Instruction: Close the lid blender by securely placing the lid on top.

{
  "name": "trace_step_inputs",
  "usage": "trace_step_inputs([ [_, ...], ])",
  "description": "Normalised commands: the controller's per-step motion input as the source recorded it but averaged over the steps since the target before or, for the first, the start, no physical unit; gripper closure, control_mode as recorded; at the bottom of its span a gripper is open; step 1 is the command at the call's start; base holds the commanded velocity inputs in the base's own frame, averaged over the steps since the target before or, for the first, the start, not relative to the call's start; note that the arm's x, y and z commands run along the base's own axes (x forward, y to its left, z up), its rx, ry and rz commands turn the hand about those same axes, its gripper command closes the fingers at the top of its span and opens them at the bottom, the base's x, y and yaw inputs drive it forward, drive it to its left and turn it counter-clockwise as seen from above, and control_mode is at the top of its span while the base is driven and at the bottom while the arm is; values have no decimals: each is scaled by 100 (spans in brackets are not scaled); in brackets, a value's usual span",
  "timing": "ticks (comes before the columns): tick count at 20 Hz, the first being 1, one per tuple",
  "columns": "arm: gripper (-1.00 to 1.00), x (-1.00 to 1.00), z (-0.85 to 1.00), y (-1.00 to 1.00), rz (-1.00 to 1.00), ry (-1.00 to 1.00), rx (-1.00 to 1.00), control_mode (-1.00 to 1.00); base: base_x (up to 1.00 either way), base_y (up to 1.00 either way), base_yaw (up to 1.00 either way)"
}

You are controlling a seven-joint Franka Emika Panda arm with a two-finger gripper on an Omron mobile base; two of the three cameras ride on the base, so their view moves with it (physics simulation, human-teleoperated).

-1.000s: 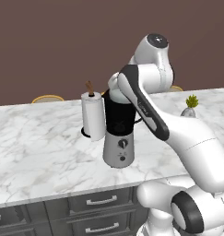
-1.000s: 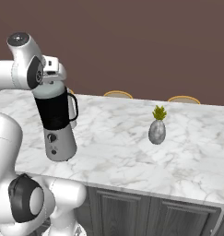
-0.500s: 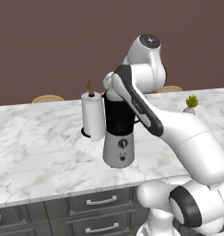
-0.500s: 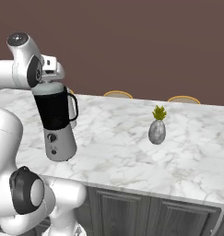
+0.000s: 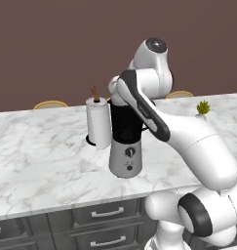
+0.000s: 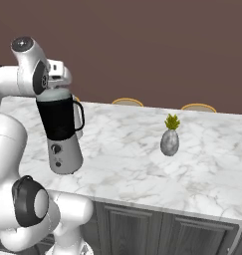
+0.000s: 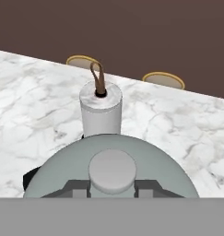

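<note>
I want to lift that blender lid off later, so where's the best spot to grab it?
Grip the raised round knob at the centre of the lid, coming straight down from above. The dome offers nothing else to pinch, and the tool already straddles that knob.

A kitchen: a marble counter (image 5: pixel 37 156) over grey drawers (image 5: pixel 105 215), bearing a blender (image 6: pixel 62 132) and a paper towel roll (image 5: pixel 99 123).

Marble counter (image 5: pixel 37 161): blender (image 5: pixel 126 144), towel roll (image 5: pixel 99 122), vase (image 6: pixel 169 142).

One blender (image 5: pixel 126 141), one lid (image 7: pixel 111 171), one paper towel roll (image 5: pixel 99 122) and one small potted plant (image 6: pixel 169 138) on a marble table (image 6: pixel 142 169).
</note>
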Motion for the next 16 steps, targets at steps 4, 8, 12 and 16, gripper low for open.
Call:
trace_step_inputs([
  [4, 100, -2, -11, -1, 0, -20, 0, -100, 0, 0, 0],
  [8, 100, 0, -7, 0, 0, -20, 0, -100, 0, 0, 0],
  [12, 100, 1, -11, -1, 2, -15, 0, -100, 0, 0, 0],
  [16, 100, 0, -14, -1, 3, -11, 2, -100, 0, 0, 0],
])
